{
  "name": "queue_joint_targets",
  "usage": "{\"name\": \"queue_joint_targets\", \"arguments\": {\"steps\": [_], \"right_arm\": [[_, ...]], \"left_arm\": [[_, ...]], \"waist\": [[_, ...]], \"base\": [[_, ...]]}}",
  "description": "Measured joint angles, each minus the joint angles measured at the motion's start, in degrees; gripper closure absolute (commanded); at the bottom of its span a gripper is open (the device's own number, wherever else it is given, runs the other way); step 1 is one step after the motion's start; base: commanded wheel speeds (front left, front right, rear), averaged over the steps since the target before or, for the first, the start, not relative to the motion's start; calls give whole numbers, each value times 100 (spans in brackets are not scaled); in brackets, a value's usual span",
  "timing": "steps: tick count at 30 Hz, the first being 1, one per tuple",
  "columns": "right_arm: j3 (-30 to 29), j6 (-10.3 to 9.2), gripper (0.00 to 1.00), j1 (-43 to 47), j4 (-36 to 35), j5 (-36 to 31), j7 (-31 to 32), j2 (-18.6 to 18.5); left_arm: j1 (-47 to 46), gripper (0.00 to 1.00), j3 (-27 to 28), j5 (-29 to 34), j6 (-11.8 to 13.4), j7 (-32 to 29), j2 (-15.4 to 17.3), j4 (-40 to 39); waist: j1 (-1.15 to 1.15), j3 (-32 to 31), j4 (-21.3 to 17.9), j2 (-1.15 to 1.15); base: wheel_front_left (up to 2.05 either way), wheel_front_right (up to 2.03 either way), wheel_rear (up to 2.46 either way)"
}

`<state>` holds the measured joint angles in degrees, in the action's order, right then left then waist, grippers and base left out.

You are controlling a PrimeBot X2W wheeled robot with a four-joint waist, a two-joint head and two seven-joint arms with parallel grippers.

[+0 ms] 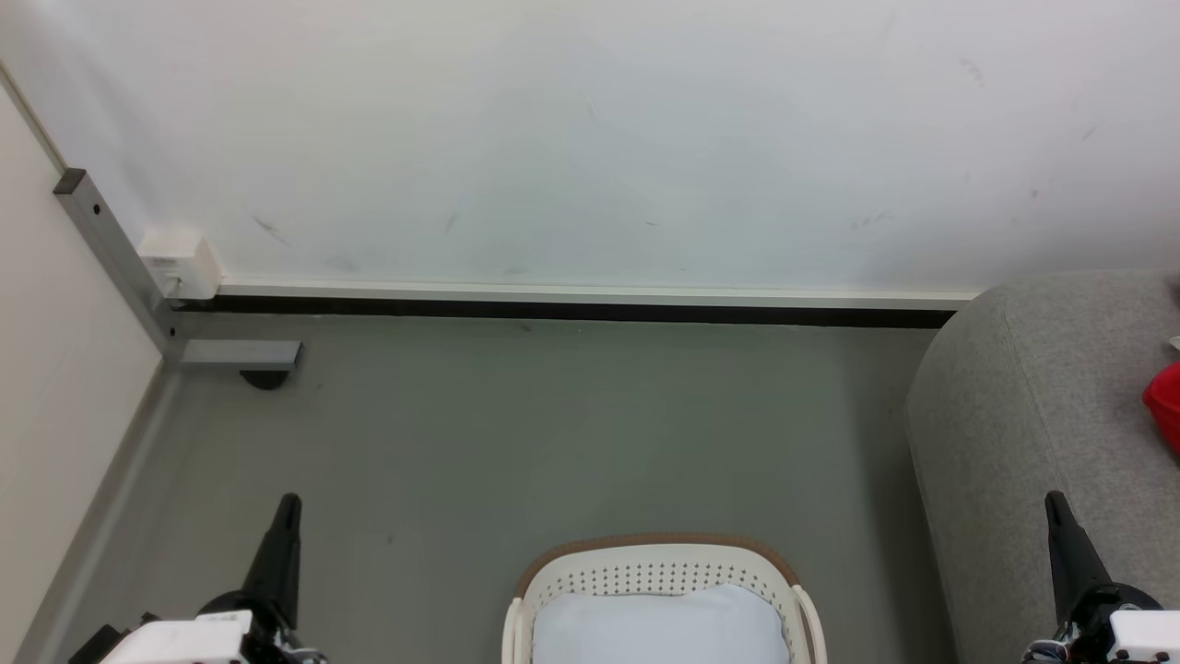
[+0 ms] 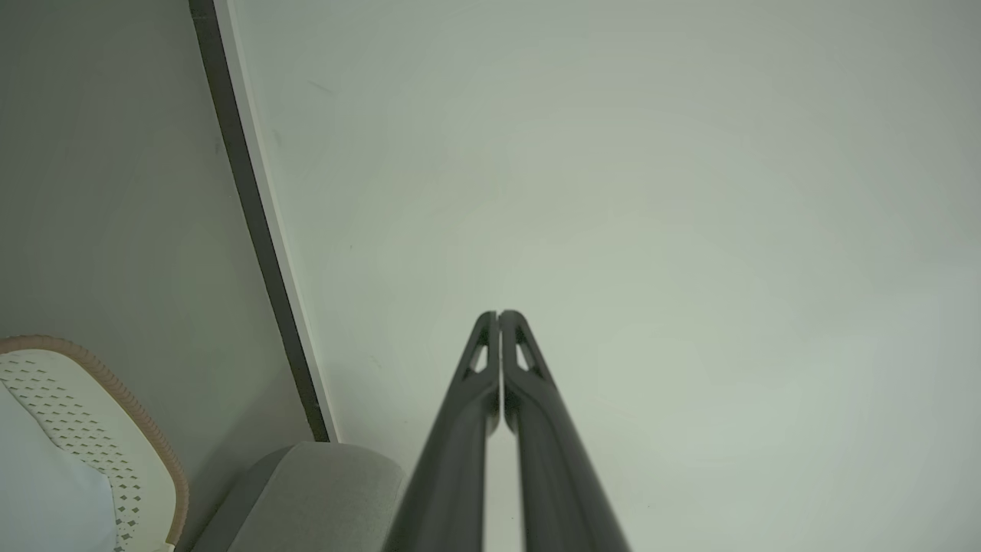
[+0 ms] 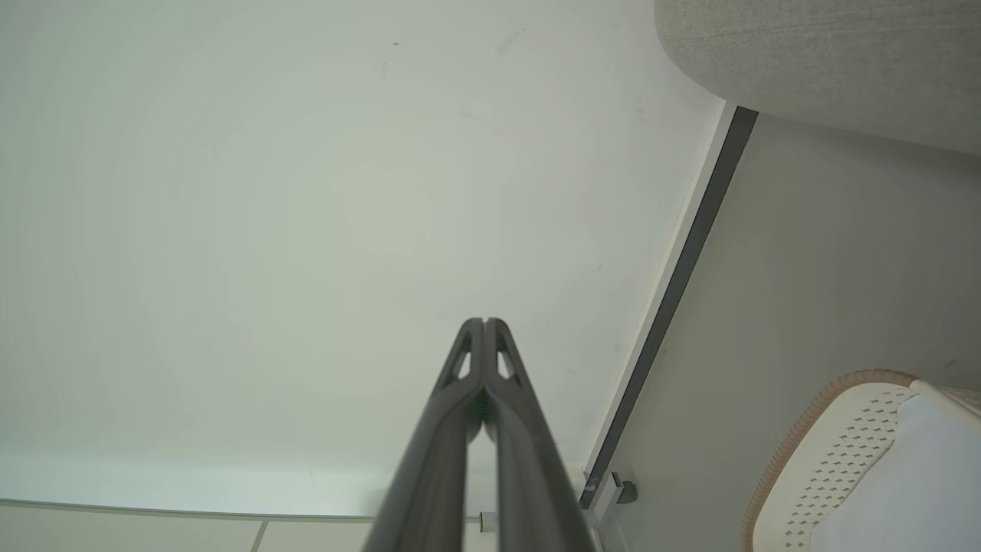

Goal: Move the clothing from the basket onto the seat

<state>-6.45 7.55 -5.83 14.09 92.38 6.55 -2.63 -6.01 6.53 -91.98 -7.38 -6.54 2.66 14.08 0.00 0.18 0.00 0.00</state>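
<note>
Left tool (image 2: 498, 316) and right tool (image 3: 485, 322): both fully closed, nothing held, flanking the basket (image 1: 659, 544). A pale cloth (image 1: 659, 627) lies inside it. The red object (image 1: 1164, 406) lies on the seat (image 1: 1014, 415), mostly out of frame. Risk: right tool, near the seat, snagging upholstery.

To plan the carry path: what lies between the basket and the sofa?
The stretch is bare: in the head view, grey floor runs from the basket to the sofa.

Left hand (image 2: 500, 315) closed, facing wall (image 2: 659, 184); basket (image 2: 73, 418) lower left.
</note>
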Motion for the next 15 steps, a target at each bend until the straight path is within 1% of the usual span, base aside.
{"name": "queue_joint_targets", "arguments": {"steps": [15], "right_arm": [[0,0,100,-1,0,0,0,0]], "left_arm": [[0,100,0,0,0,0,0,0]], "waist": [[0,0,0,0]], "base": [[0,0,0]]}}
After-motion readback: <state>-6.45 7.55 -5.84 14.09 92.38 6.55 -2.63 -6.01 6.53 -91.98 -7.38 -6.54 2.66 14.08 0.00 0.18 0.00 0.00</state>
